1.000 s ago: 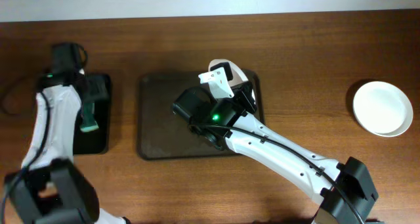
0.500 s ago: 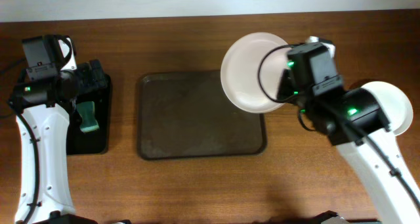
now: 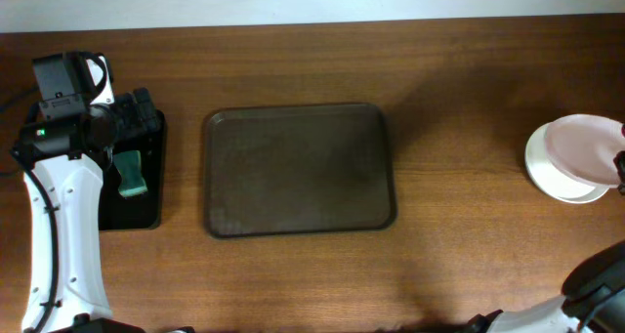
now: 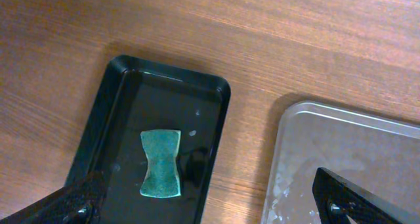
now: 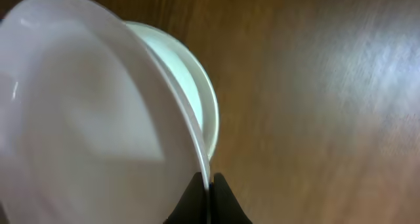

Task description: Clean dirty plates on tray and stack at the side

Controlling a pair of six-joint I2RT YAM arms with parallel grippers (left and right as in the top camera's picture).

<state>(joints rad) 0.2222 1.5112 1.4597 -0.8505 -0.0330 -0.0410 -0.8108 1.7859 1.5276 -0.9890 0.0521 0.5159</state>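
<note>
The dark brown tray (image 3: 298, 169) lies at the table's middle with nothing on it; its corner shows in the left wrist view (image 4: 348, 152). My right gripper (image 5: 209, 186) is shut on the rim of a white plate (image 5: 85, 119), held tilted just above a greenish-white plate (image 5: 197, 86) lying on the table. Overhead, the held plate (image 3: 586, 147) overlaps the plate below (image 3: 557, 177) at the far right edge. My left gripper (image 4: 210, 207) is open and empty above the small black tray (image 4: 118, 106).
A green sponge (image 4: 161, 163) lies in the glossy black tray (image 3: 146, 211) at the left, below my left arm (image 3: 63, 206). Bare wooden table lies between the trays and between the brown tray and the plates.
My right gripper lifted the last plate off the brown tray and carried it right, over the plate at the table's side. The left arm rose and stayed.
</note>
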